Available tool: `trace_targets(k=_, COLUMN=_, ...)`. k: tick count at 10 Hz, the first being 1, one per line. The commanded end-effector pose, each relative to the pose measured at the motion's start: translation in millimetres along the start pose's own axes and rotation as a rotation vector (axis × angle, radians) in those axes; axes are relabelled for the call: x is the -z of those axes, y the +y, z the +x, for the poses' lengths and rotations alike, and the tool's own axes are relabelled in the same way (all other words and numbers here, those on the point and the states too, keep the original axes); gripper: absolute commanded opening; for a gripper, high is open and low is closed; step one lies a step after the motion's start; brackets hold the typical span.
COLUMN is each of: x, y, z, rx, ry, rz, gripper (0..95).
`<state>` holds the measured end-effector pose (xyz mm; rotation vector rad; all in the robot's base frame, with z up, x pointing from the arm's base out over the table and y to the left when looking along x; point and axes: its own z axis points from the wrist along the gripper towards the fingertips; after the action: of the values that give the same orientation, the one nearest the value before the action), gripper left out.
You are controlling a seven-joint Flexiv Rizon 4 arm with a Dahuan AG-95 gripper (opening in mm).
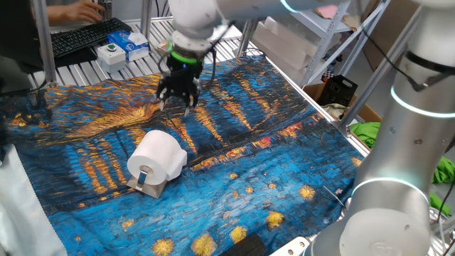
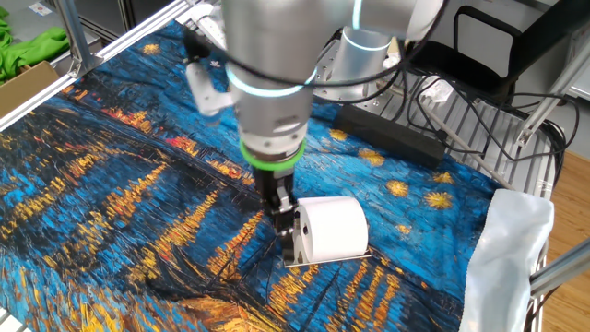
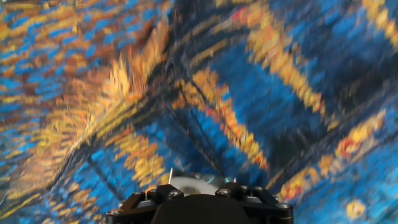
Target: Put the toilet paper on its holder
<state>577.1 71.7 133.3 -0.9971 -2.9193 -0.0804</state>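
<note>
One fixed view: high, oblique, mid-range across painted cloth (image 1: 234, 163) toward keyboard (image 1: 85, 35). Other fixed view: opp. side, closer, toward cable-strewn edge. Both share toilet paper (image 1: 158, 157) on cloth. Hand view: blurred, looks down, v. close on cloth.

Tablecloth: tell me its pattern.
The tablecloth has blue and orange-yellow painterly swirls; one fixed view shows it best.

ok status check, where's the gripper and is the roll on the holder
Gripper empty, above the cloth, away from the roll; jaw state unclear. Toilet paper sits on the holder. Nothing in the way.
</note>
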Motion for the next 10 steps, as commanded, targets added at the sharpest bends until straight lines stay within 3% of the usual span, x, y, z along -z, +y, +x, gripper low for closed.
trace_targets(k=1, x=2.3, y=-3.1, z=2.3, rx=-0.032, ry=-0.007, rz=-0.007, gripper=57.0)
trace_targets(k=7, x=1.2, y=-4.7, z=-3.6, rx=0.008, ry=-0.005, rz=-0.003, gripper=57.0)
trace_targets(k=10, x=-0.8, y=-7.7, z=-15.1, rx=0.099, ry=-0.011, rz=-0.008, gripper=57.0)
